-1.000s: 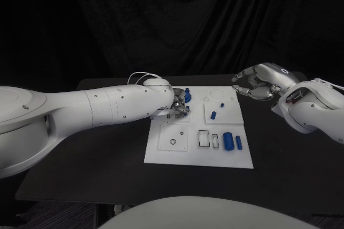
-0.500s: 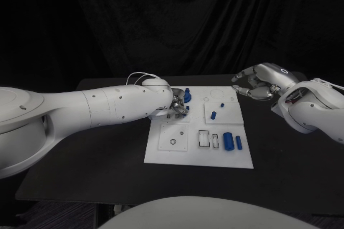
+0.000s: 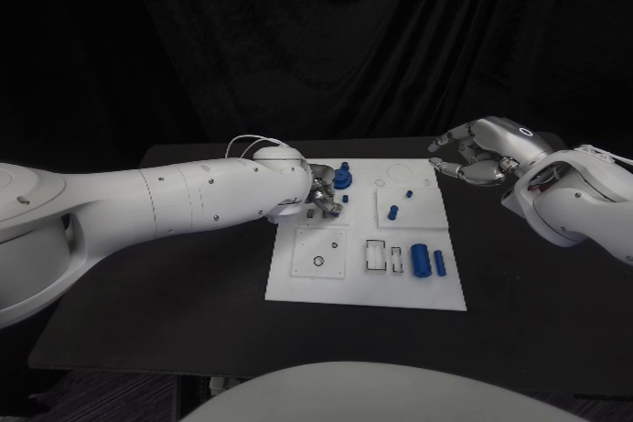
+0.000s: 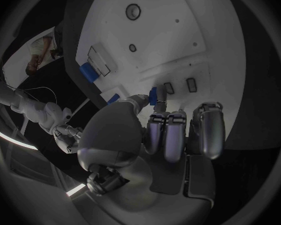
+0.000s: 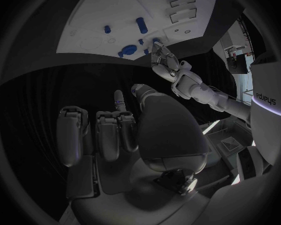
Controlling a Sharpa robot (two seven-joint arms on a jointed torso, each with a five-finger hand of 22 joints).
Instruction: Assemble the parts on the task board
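The white task board (image 3: 330,285) lies mid-table. My left hand (image 3: 321,196) rests over its far left part with its fingers curled, and the thumb and a fingertip pinch a small blue part (image 4: 153,95) (image 3: 346,199) just above the board's small slots. An upright blue peg (image 3: 343,175) stands right behind that hand. Two blue cylinders (image 3: 427,260) lie side by side near the board's right edge, and two tiny blue pieces (image 3: 402,200) sit on the raised square plate. My right hand (image 3: 475,154) hovers off the board's far right corner, fingers curled in on nothing.
The black table (image 3: 185,294) has bare surface on both sides of the board. From the right wrist I see the board (image 5: 115,15) and my left hand (image 5: 167,61) reaching onto it. Empty rectangular slots (image 3: 382,254) lie beside the cylinders.
My left hand has drawn slightly back towards the left, uncovering more of the upright peg and the small blue part at its fingertips. The right hand has stayed still.
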